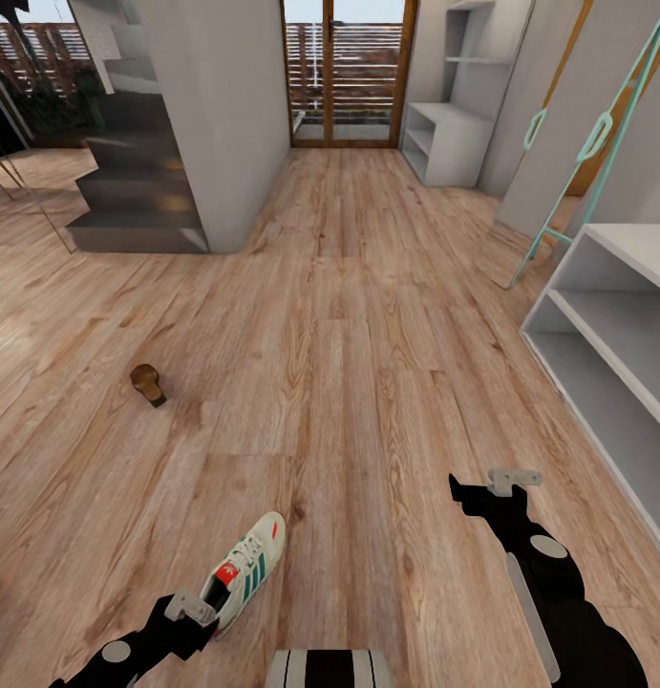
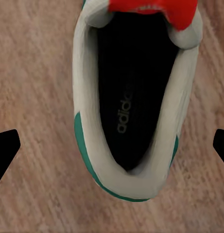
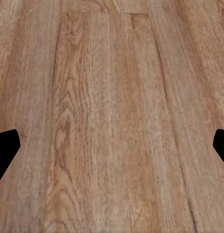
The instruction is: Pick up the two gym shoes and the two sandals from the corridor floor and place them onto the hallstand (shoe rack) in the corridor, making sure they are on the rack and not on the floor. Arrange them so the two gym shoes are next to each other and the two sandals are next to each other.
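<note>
Our left arm hangs over one sneaker on the wooden hallway floor, while our right arm hovers above bare planks.

Seen from the head, the sneaker lies on the floor, its heel end just under our left jaws. From the left wrist camera, the sneaker's dark opening sits between the two spread jaws, which stand released, one on each side and clear of the shoe. Our right jaws are also released, with only floor between them. A brown sandal rests on the floor well ahead of the left jaws. The grey shoe rack stands ahead of the right jaws and outward, its tiers open.
</note>
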Robot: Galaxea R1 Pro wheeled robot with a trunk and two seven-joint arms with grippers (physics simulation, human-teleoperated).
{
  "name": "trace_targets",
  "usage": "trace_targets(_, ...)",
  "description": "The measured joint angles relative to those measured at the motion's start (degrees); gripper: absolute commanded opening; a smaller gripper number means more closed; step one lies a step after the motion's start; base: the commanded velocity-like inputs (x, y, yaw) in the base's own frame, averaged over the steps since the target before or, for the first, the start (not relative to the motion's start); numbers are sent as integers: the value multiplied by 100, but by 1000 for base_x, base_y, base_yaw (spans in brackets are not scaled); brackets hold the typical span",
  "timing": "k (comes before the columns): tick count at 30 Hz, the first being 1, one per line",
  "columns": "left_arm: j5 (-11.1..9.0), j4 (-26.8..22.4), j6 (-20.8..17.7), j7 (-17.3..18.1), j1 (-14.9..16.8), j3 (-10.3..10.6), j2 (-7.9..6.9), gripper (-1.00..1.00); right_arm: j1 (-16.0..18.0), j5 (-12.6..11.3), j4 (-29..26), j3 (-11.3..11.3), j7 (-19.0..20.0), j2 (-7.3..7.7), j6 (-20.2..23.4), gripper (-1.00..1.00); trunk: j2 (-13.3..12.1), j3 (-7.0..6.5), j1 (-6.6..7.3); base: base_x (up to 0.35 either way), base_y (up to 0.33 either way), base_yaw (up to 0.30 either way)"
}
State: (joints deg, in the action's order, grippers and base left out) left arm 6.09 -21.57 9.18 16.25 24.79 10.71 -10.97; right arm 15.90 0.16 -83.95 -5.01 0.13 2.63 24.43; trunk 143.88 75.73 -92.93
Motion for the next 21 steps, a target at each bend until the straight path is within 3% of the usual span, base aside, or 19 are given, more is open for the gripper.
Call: trace_targets(21, -2, 2, 7, -27, -2, -3, 2, 100, -1, 0, 0, 0, -2, -2, 1, 100, 0, 0, -2, 31, 0, 0)
